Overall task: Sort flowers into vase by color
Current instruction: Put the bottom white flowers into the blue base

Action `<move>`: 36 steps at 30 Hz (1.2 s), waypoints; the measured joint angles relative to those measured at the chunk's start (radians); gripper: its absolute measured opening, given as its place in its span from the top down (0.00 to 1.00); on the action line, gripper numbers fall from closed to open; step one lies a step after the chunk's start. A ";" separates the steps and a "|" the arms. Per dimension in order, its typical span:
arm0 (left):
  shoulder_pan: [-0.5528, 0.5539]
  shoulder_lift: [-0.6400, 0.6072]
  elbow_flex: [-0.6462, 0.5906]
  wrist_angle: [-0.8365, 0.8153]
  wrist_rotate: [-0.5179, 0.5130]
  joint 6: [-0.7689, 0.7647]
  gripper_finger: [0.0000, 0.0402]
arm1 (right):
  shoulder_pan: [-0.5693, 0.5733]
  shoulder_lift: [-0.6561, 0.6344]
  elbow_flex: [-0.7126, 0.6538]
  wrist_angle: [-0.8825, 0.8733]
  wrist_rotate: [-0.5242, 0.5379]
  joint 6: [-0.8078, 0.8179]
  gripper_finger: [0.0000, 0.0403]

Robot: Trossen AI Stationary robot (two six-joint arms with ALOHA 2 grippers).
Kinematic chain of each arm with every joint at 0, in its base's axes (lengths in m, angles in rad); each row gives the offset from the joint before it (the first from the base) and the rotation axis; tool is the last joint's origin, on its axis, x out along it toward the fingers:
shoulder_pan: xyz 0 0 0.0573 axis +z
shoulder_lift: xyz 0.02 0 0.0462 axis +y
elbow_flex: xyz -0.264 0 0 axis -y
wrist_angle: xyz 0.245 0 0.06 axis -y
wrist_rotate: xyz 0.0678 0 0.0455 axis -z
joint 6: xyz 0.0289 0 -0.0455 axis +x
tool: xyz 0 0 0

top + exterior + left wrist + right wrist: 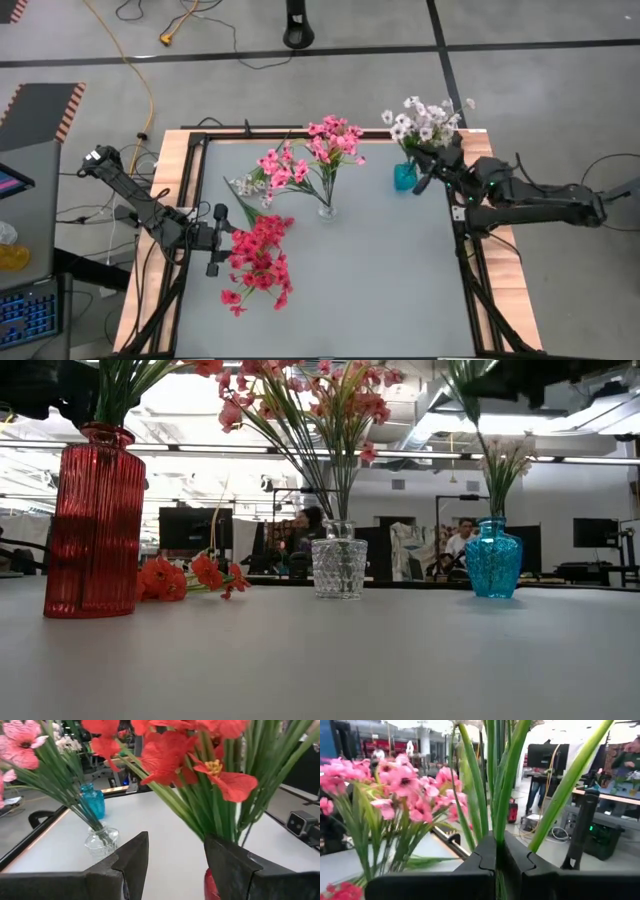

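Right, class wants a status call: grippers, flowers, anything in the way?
Left gripper open by the red vase. Right gripper shut on white flowers' stems above the blue vase. Some red flowers lie on the table. Nothing blocking.

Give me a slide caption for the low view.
Red vase, clear vase and blue vase hold flowers; red flowers lie on the table.
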 joint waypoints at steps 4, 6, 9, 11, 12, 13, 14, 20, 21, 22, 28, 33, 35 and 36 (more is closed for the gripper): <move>0.000 0.000 0.000 0.000 -0.003 0.000 0.55 | -0.019 -0.041 -0.113 0.145 0.001 -0.067 0.91; 0.000 0.000 0.000 0.000 -0.004 -0.001 0.55 | -0.031 -0.056 -0.160 0.205 0.000 -0.112 0.91; 0.000 0.000 0.000 0.000 -0.004 -0.001 0.55 | -0.054 -0.077 -0.203 0.256 0.001 -0.148 0.91; 0.000 0.000 0.000 0.000 -0.004 -0.002 0.55 | -0.069 -0.084 -0.232 0.273 0.001 -0.149 0.91; 0.000 0.000 0.000 0.000 -0.006 -0.002 0.55 | -0.077 -0.087 -0.241 0.279 0.000 -0.147 0.91; 0.000 0.000 0.000 0.000 -0.012 -0.002 0.55 | -0.087 -0.088 -0.252 0.294 -0.001 -0.137 0.91; 0.000 0.000 0.000 0.000 -0.018 -0.002 0.55 | -0.094 -0.088 -0.262 0.300 -0.001 -0.129 0.91; 0.000 0.000 0.000 0.000 -0.034 -0.004 0.55 | -0.129 -0.087 -0.325 0.357 -0.002 -0.115 0.91; 0.000 0.000 0.000 0.000 -0.034 -0.004 0.55 | -0.133 -0.087 -0.332 0.360 -0.003 -0.109 0.91; 0.000 0.000 0.000 0.000 -0.034 -0.004 0.55 | -0.138 -0.087 -0.339 0.363 -0.003 -0.100 0.91; 0.000 0.000 0.000 0.000 -0.034 -0.004 0.55 | -0.166 -0.087 -0.363 0.354 -0.003 -0.037 0.91; 0.000 0.000 0.000 0.000 -0.034 -0.004 0.55 | -0.178 -0.086 -0.363 0.307 -0.003 -0.036 0.87; 0.000 0.000 0.000 0.000 -0.034 -0.004 0.55 | -0.176 -0.086 -0.363 0.304 -0.003 -0.031 0.86; 0.000 0.000 0.000 0.000 -0.034 -0.004 0.55 | -0.175 -0.086 -0.363 0.304 -0.003 -0.026 0.85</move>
